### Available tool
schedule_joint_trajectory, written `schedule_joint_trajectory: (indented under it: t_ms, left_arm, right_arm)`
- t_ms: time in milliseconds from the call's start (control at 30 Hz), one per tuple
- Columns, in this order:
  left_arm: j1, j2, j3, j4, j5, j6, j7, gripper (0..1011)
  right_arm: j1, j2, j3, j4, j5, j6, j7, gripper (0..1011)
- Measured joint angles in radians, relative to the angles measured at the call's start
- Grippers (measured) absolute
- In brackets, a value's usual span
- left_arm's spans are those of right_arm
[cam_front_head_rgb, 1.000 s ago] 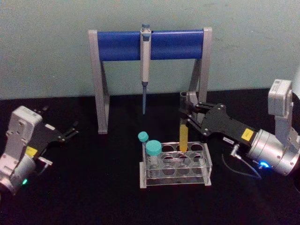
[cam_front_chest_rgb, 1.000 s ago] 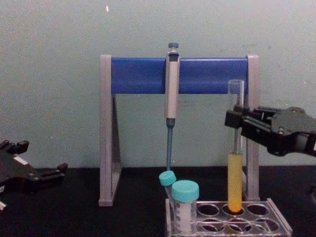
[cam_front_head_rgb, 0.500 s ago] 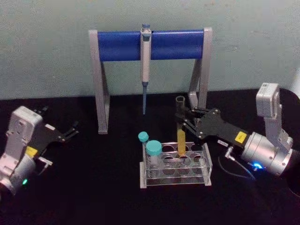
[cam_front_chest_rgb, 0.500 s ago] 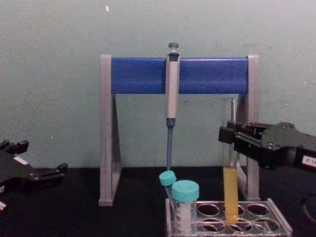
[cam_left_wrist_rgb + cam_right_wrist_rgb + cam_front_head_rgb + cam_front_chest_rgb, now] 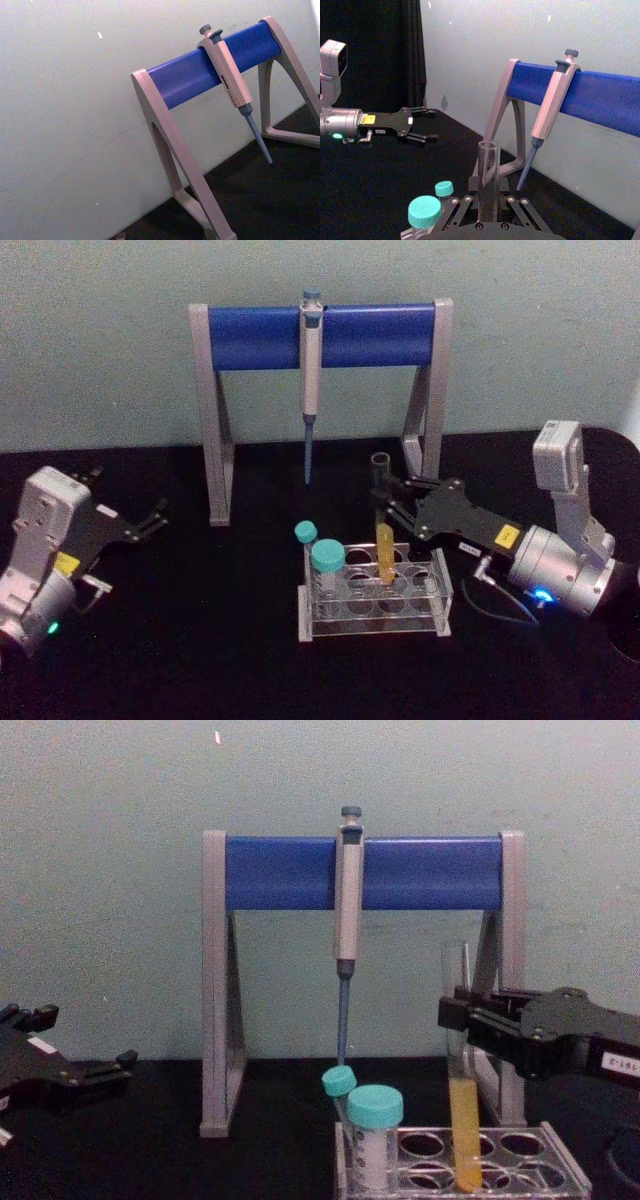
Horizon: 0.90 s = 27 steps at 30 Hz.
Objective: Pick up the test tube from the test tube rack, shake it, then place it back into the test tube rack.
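**A:** Head view first. The right gripper (image 5: 385, 502) is closed narrow on the upper glass of the test tube (image 5: 384, 545), just under its open mouth. It sits lower than it did 1 second ago, and a little nearer and further left.

**B:** The chest view agrees. The tube's mouth stood about level with the blue bar then. Now the yellow liquid is down among the holes of the test tube rack (image 5: 562, 1176), and the tube stands upright.

**A:** So it is being put back rather than shaken. I judge the shaking finished and the placing nearly done.

**B:** Is it seated?

**A:** Probably close to it. The rack's clear walls blur the round bottom, so I cannot tell whether it touches the base or which row holds it. It is to the right of the 2 teal-capped tubes (image 5: 327, 557) and clear of them.

**B:** What is left to do?

**A:** The fingers need to let go, and then the arm should lift straight up so the rim is not dragged sideways.

**B:** And around it?

**A:** The pipette (image 5: 311, 350) hangs on the pipette stand (image 5: 250, 337), far behind the rack. The left gripper (image 5: 426, 125) is parked well off to the left with its fingers spread and nothing in them.
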Motion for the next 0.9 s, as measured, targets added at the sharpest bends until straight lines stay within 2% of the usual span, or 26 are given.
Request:
schedule_joint_trajectory:
  t_ms: [900]
  left_arm:
    - [0.0, 0.0, 0.0, 0.0, 0.0, 0.0, 0.0, 1001]
  right_arm:
    - [0.015, -0.007, -0.015, 0.039, -0.001, 0.031, 0.006, 218]
